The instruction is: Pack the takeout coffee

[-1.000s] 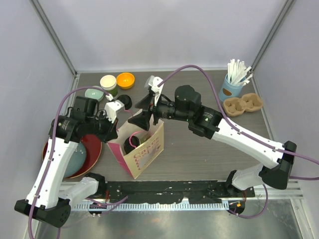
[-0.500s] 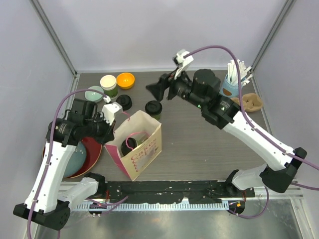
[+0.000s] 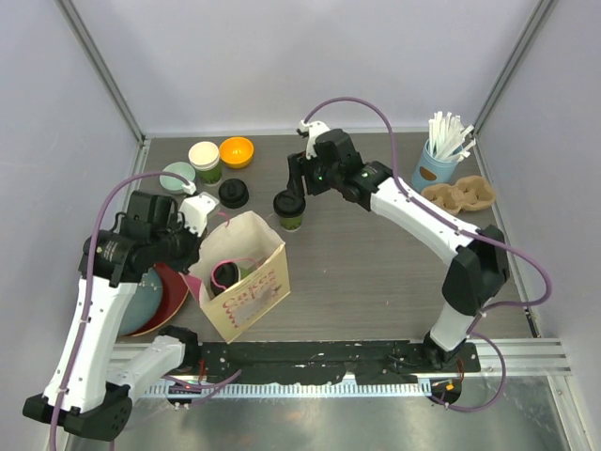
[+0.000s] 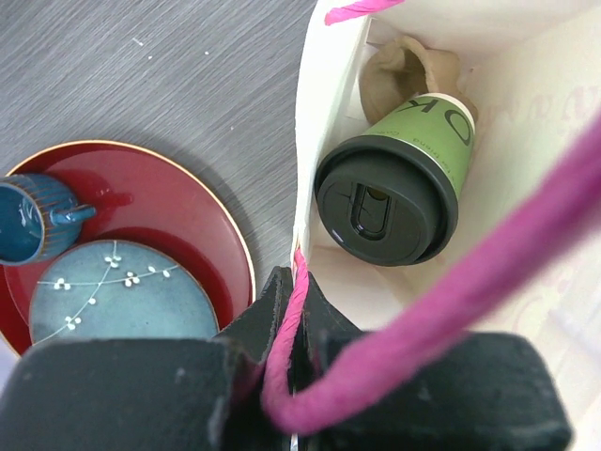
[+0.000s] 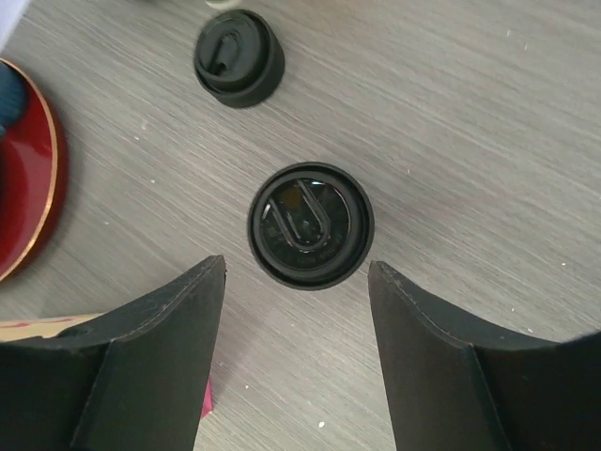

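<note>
One dark-green cup with a black lid (image 4: 390, 193) lies tilted inside the paper bag (image 3: 246, 287); it also shows in the top view (image 3: 225, 274). My left gripper (image 4: 299, 282) is shut on the bag's pink rope handle (image 4: 488, 254) at the bag's left rim (image 3: 197, 242). A second lidded green cup (image 3: 289, 207) stands upright on the table behind the bag. My right gripper (image 5: 299, 268) hangs open and empty above it, its fingers (image 5: 169, 319) on either side of the black lid (image 5: 311, 224), apart from it.
A loose black lid (image 3: 233, 194) lies left of the standing cup. An open green cup (image 3: 205, 158), an orange bowl (image 3: 237, 150) and a pale bowl (image 3: 177, 177) stand at the back left. A red plate (image 4: 169, 202) holds blue dishes. A straw cup (image 3: 438, 164) and a cardboard carrier (image 3: 457, 195) stand at the right.
My right gripper has left the bag's mouth, swung up and back, and come down over the standing cup. The bag has shifted a little left with my left gripper.
</note>
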### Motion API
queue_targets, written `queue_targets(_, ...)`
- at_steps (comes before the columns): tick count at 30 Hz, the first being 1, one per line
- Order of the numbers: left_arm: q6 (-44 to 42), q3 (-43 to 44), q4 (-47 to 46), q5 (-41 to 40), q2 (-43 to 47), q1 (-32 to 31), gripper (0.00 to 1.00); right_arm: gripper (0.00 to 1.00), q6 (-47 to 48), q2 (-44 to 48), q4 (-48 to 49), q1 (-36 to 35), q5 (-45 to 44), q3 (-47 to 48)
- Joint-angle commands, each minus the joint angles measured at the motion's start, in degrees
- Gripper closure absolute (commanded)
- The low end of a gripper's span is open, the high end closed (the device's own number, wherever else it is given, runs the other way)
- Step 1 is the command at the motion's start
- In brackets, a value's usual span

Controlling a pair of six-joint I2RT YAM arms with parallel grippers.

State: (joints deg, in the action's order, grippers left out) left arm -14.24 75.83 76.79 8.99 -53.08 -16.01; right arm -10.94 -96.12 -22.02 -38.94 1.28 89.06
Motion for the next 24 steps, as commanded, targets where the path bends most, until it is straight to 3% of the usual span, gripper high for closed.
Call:
queue_targets(1,0.62,0.90,1.60,-2.14,0.61,1.07,1.00,0.34,2.32,-3.45,-3.28,1.41,0.92,6.47)
queue_targets(4,0.44,0.19,1.34,-2.58,0.96,1.51,1.00,0.39,4.85,-8.02,-7.59,1.41,2.13,11.13)
queue_targets(8,0.09,-0.51,1.60,-3.81,2.10,1.95,1.00,0.41,9.18,-9.00,-5.32,-0.70,5.84,11.22)
queue_targets(17,0.09,0.02,1.78,-3.28,2.02,2.74,1.00,0.40,6.02,-15.76,-7.85,-7.72,-14.09,18.59)
queue_targets(24,0.00,0.10,1.87,-1.70,1.93,2.83,1.00,0.44,4.09,-21.83,-10.06,-9.05,-20.79,24.40)
